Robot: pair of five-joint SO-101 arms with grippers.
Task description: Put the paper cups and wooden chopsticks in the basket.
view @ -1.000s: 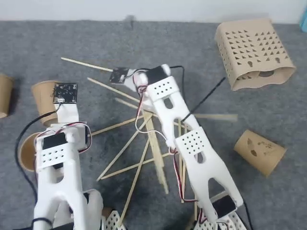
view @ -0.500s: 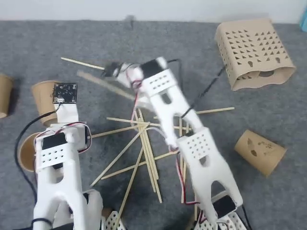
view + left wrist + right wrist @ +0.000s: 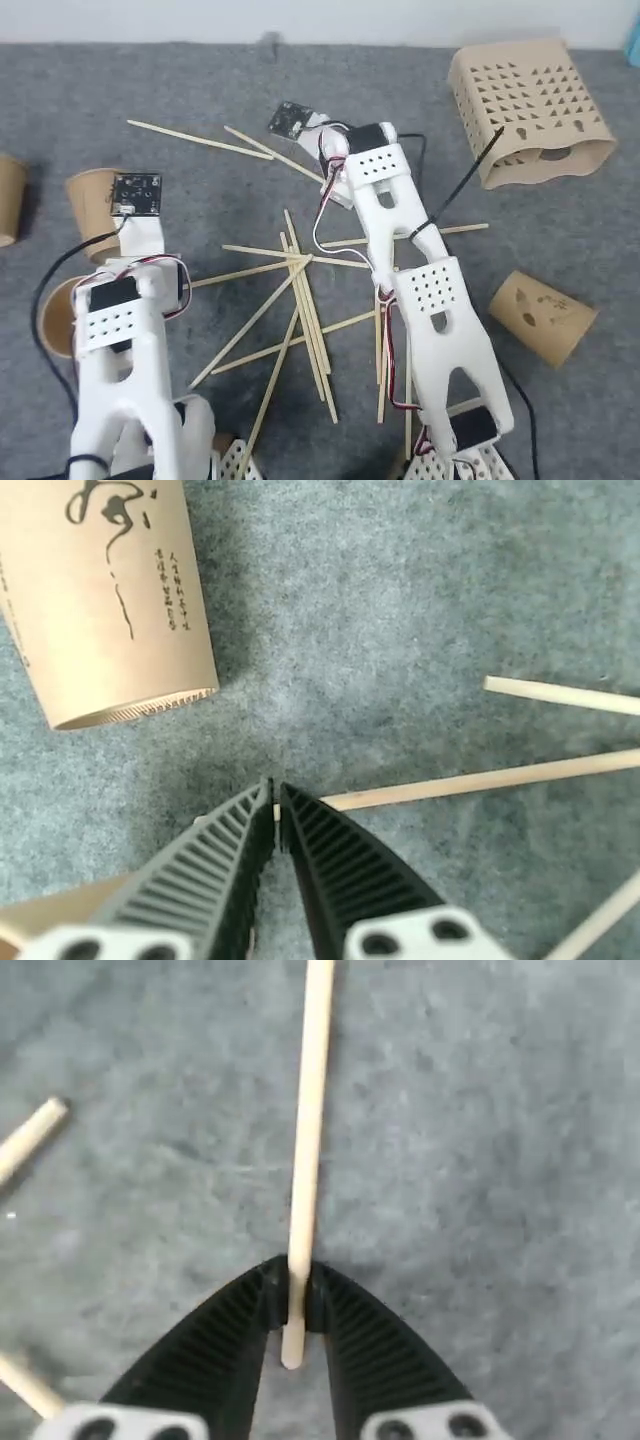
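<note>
Right wrist view: black right gripper [image 3: 295,1305] is clamped on one end of a pale wooden chopstick [image 3: 310,1110], whose length trails far-left. The perforated tan basket [image 3: 530,100] lies far right, nearer this arm. The left gripper [image 3: 275,802] is closed and empty.

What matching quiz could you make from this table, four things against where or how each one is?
Things: 1 basket; 2 right gripper; 3 left gripper; 4 right cup.
States: a shut beside the left cup; b lying on its side by the right arm; c far right corner; d clamped on a chopstick.
Pairs: 1-c, 2-d, 3-a, 4-b.
</note>
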